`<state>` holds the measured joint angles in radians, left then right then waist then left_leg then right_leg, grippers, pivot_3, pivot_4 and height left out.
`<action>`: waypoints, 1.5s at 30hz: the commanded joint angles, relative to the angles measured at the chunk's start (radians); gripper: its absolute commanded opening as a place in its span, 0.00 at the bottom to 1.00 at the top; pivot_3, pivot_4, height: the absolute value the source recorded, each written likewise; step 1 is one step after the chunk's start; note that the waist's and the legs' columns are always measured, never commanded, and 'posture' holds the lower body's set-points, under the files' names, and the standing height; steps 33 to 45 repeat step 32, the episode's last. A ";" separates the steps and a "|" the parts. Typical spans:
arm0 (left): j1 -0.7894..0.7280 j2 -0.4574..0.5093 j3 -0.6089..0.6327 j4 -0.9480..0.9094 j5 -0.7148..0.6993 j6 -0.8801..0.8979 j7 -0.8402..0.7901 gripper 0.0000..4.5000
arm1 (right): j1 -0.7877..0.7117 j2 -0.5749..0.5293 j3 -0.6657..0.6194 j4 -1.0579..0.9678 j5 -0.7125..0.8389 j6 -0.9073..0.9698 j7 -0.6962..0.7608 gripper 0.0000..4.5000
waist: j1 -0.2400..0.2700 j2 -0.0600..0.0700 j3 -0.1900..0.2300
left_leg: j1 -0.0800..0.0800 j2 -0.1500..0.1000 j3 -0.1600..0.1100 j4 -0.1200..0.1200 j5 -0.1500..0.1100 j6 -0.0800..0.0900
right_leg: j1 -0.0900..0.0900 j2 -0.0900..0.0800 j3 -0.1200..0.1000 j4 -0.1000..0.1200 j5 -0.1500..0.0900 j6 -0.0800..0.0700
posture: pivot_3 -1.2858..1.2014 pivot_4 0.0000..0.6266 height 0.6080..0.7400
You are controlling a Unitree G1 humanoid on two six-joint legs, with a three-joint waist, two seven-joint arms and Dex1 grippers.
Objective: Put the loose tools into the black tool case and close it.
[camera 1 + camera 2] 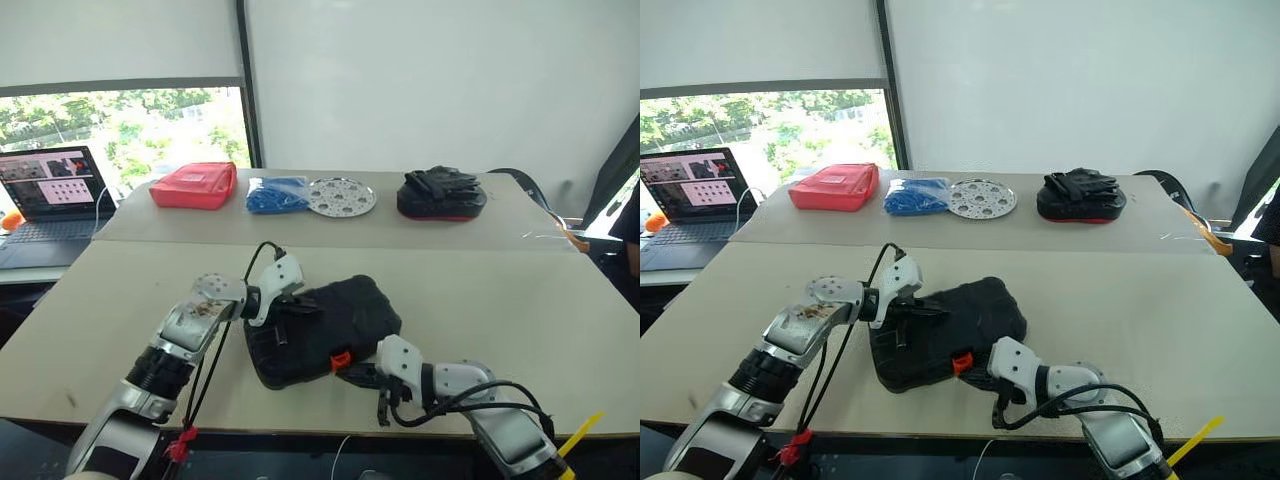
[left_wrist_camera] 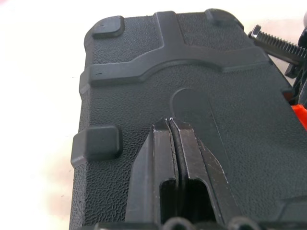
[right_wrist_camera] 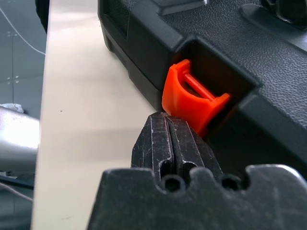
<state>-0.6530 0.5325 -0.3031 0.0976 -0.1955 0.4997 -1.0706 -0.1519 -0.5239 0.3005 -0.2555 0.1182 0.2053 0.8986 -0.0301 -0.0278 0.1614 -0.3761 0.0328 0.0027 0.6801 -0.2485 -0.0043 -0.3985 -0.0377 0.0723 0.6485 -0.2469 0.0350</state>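
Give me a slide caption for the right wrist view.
Shut right gripper at the orange latch of the closed black tool case, near the table edge.

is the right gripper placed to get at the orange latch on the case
Probably yes: the shut right gripper sits right at the orange latch on the black tool case, nothing between them.

I can't see inside the black tool case [image 1: 325, 325]; its lid is down, so any tools in it are hidden. My right gripper [image 3: 169, 125] covers the lower edge of the orange latch [image 3: 192, 98], and the case runs past the wrist views' edges.
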 commanded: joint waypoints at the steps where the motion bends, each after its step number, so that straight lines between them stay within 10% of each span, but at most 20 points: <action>1: 0.079 0.002 -0.118 0.071 0.067 0.073 -0.020 0.02 | -0.069 0.023 -0.057 -0.009 -0.010 -0.018 -0.066 0.00 | -0.003 0.000 0.000 | 0.002 0.000 0.000 0.000 0.000 0.000 | 0.002 0.000 0.000 0.000 0.000 0.000 | 0.52 0.24 1.00; 12: 0.197 0.019 0.202 0.015 -0.117 -0.230 -0.075 0.02 | 0.053 -0.089 -0.250 -0.069 0.219 -0.054 0.111 0.00 | -0.012 0.001 -0.001 | 0.007 0.001 0.000 -0.003 0.000 0.000 | 0.007 -0.001 0.000 -0.002 -0.002 -0.001 | 0.52 0.24 1.00; 25: 0.683 0.305 0.637 -0.038 -0.184 -0.422 -0.132 1.00 | 0.199 -0.288 -0.582 0.277 0.309 -0.426 0.420 0.99 | -0.006 -0.003 0.004 | 0.001 0.000 0.002 -0.015 -0.003 0.002 | -0.004 -0.007 0.000 -0.003 -0.006 -0.006 | 0.52 0.24 1.00; 45: 0.771 0.292 0.710 -0.050 -0.166 -0.507 -0.063 1.00 | 0.134 -0.291 -0.572 0.416 0.295 -0.523 0.444 1.00 | 0.005 -0.003 0.005 | 0.000 0.001 0.003 -0.015 -0.003 0.002 | -0.005 -0.007 0.000 -0.003 -0.006 -0.008 | 0.52 0.24 1.00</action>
